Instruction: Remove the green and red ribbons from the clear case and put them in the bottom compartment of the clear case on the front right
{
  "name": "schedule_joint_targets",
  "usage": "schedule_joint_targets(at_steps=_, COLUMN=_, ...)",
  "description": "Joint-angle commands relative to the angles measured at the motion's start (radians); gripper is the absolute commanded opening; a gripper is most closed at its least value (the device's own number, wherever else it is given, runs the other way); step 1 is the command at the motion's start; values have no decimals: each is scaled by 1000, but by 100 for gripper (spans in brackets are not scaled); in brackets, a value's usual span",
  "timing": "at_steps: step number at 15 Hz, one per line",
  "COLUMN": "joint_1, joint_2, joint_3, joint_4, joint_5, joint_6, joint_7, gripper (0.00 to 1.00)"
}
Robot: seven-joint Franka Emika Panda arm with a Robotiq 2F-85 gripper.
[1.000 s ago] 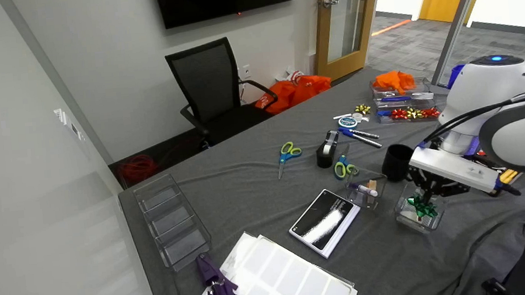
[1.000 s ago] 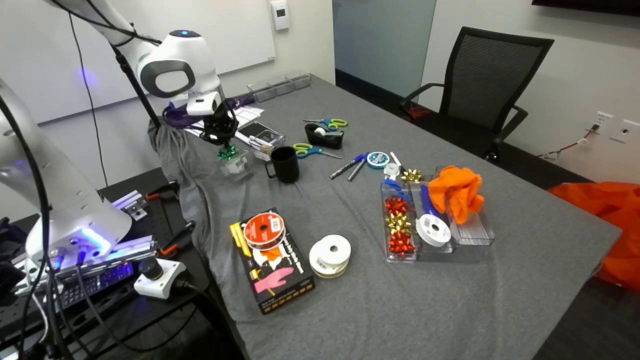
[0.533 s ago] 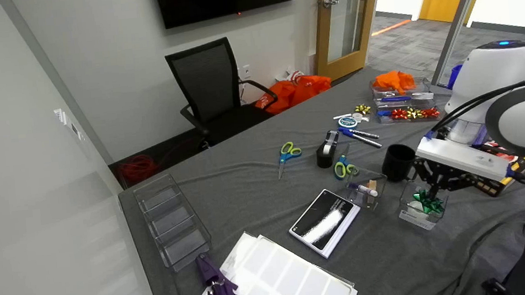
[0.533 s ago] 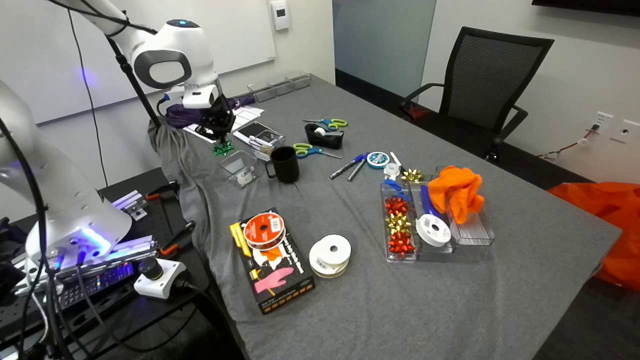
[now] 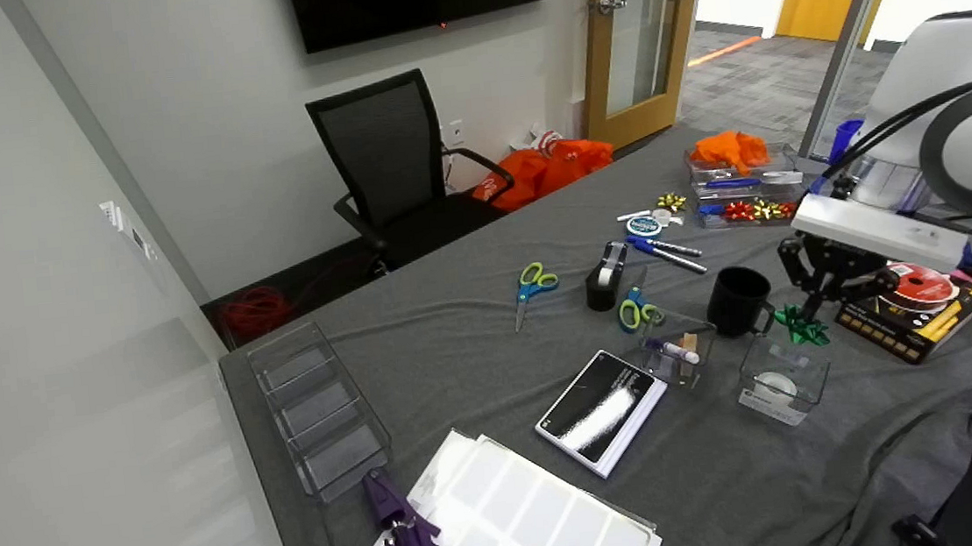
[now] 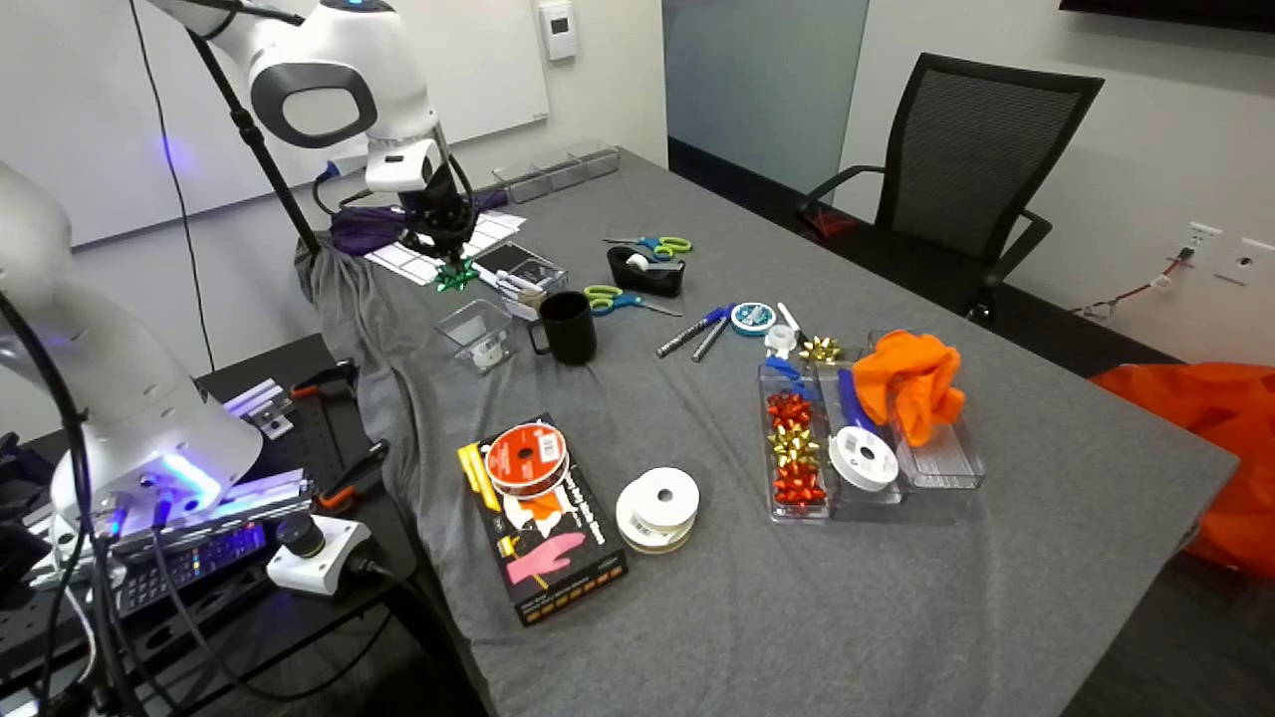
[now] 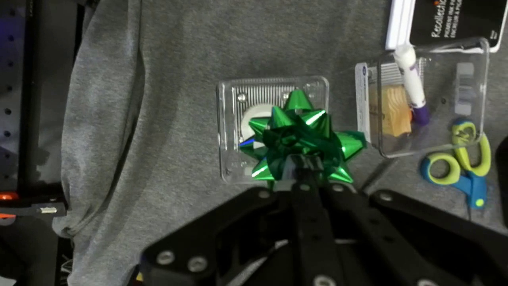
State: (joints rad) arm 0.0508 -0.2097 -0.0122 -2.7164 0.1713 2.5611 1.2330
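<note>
Grey cloth (image 6: 1036,617) covers the table, and a black mesh chair (image 6: 981,179) stands past its edge, well apart from the gripper (image 7: 303,169). The gripper is clenched on the green bow (image 7: 300,133), which sits right at the fingertips, its foil points flaring to both sides of them. Beyond the bow in the wrist view, and lower than the gripper, sits the clear case (image 7: 222,151) with a white disc (image 5: 776,385) inside. An exterior view shows a gap between bow and rim, so the two do not touch; whether the bow is fully over the case's mouth, I cannot tell.

To the gripper's right, as the wrist view has it, a second clear case (image 7: 486,87) holds a white and purple marker (image 7: 411,79) and a wood-coloured block (image 7: 393,115), with blue and green scissors (image 7: 474,186) at its corner. In an exterior view a black mug (image 5: 737,304) stands near the gripper, to its left.

On the camera's side of the gripper in an exterior view, a red ribbon spool (image 6: 528,458) lies on a black box (image 6: 548,538). Well apart from the gripper, farther right in that view, the sectioned clear case (image 6: 800,514) holds two red bows (image 6: 798,485) with a gold bow (image 6: 793,445) between them.
</note>
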Motion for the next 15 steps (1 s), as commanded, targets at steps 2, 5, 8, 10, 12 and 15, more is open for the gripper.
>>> schedule_joint_targets(at_steps=2, joint_1=-94, joint_2=23, joint_3=-20, joint_4=103, joint_5=-12, joint_6=-80, joint_7=-50, gripper=0)
schedule_joint_targets(at_steps=5, joint_1=-131, joint_2=64, joint_3=-38, joint_4=185, joint_5=-9, joint_6=-119, joint_7=-41, gripper=0)
schedule_joint_targets(at_steps=8, joint_1=-164, joint_2=124, joint_3=-58, joint_4=277, joint_5=-25, joint_6=-135, joint_7=-29, gripper=0)
schedule_joint_targets(at_steps=10, joint_1=-176, joint_2=168, joint_3=-74, joint_4=349, joint_5=-25, joint_6=-147, joint_7=-17, gripper=0)
schedule_joint_targets(at_steps=12, joint_1=-183, joint_2=208, joint_3=-94, joint_4=419, joint_5=-3, joint_6=-153, joint_7=-21, gripper=0)
schedule_joint_targets(at_steps=15, joint_1=-174, joint_2=185, joint_3=-99, joint_4=388, joint_5=-13, joint_6=-123, joint_7=-22, gripper=0)
